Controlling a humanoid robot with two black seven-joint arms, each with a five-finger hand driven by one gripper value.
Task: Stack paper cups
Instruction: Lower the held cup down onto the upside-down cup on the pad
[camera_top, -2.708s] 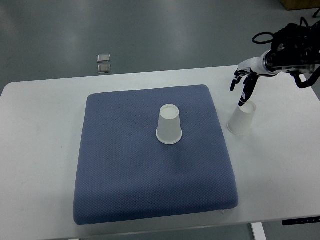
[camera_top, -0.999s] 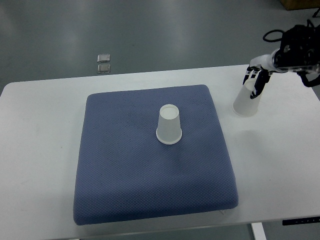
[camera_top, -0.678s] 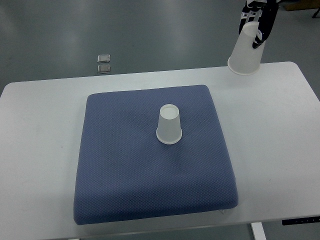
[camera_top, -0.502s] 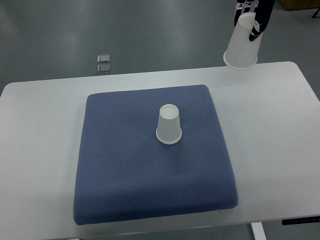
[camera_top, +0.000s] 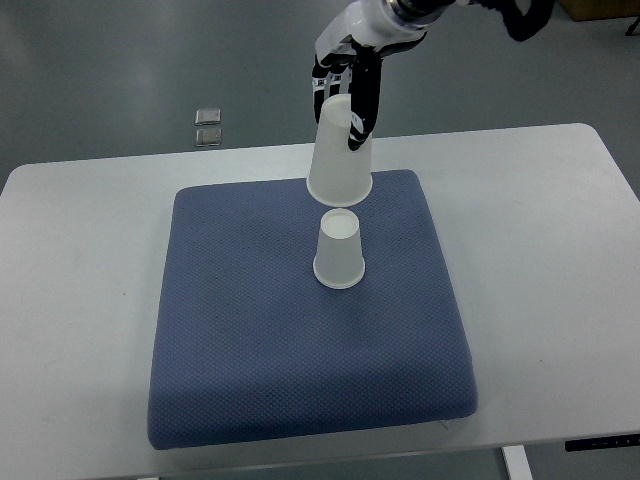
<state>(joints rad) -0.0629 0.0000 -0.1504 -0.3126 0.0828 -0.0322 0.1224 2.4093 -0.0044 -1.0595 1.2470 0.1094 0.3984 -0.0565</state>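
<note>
An upside-down white paper cup (camera_top: 337, 251) stands in the middle of the blue cushion (camera_top: 250, 330). A second white paper cup (camera_top: 338, 160), also mouth down, hangs in the air just above and slightly behind it. My right hand (camera_top: 345, 95) is shut on the upper part of that raised cup, its arm reaching in from the top right. The two cups are apart, with a small gap between them. The left arm does not show.
The cushion lies on a white table (camera_top: 545, 250). Two small grey squares (camera_top: 208, 126) sit on the floor beyond the table's far edge. Bare table surface runs along both sides of the cushion.
The right hand lifted the cup off the table at the right, raised it high, then carried it left to a spot over the cup on the cushion.
</note>
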